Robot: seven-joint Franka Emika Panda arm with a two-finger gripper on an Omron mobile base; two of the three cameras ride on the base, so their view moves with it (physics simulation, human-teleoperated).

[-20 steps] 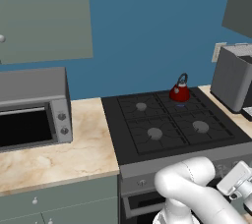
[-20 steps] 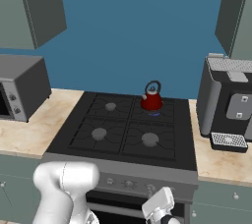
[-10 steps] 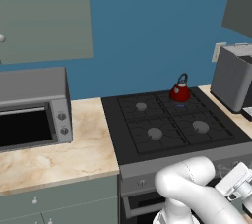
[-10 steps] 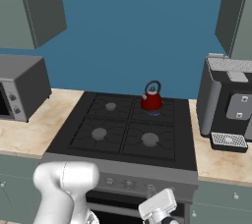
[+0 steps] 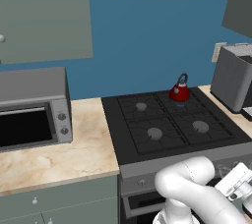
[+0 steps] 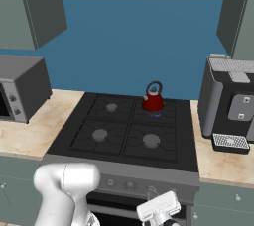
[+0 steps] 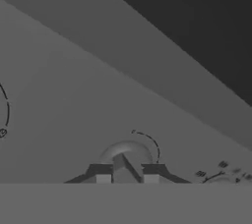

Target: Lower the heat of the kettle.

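Observation:
The small glossy red kettle stands on the stove's back right burner, with a faint blue flame under it. My arm reaches low in front of the stove, and its white hand is held against the front control panel. In the hand view my gripper is shut on a round grey stove knob, with one fingertip on either side of its raised ridge. A dial arc is printed around the knob.
The black four-burner stove has a row of knobs on its front. A microwave stands on the left counter and a coffee machine on the right. A hood hangs above.
The hand has shifted very slightly at the stove's front panel. The kettle and the rest have not moved.

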